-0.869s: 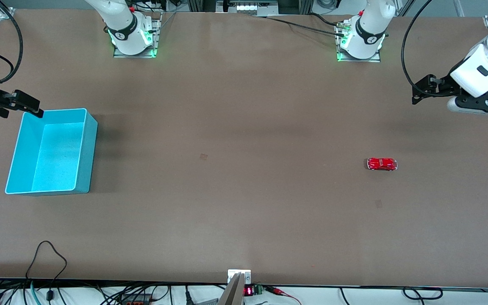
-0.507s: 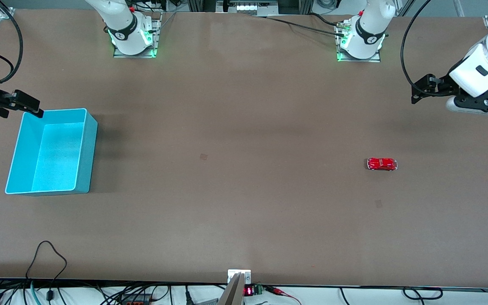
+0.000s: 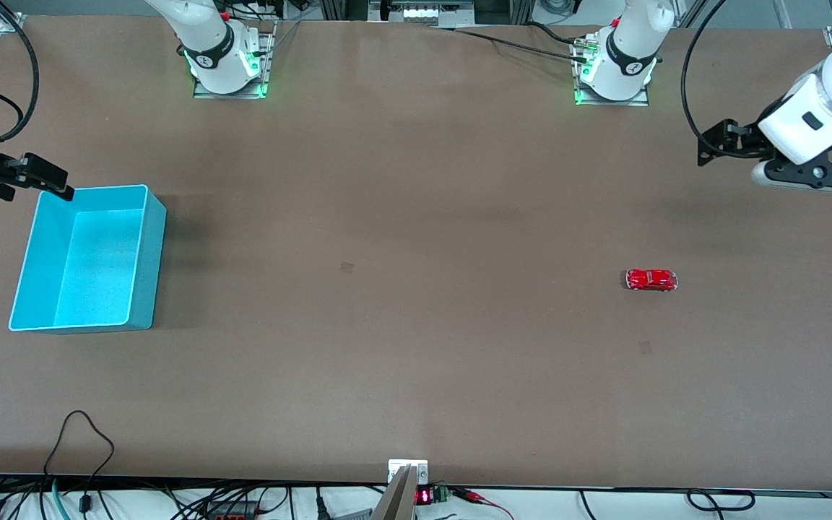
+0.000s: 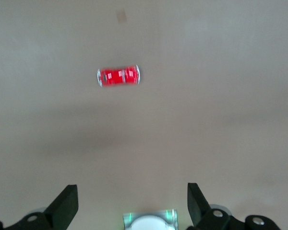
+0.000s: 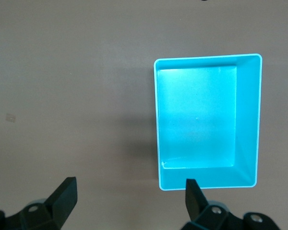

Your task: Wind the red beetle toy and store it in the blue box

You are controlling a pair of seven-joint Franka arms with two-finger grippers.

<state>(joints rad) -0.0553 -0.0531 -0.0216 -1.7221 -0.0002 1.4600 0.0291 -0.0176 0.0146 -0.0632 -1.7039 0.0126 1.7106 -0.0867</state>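
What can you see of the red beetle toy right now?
The red beetle toy is a tiny glossy red car with a rounded body and silvery ends, looking like painted metal or plastic. It rests upright on the bare brown table, toward the left arm's end, lengthwise along the table. Nothing touches it; the blue box stands at the right arm's end.
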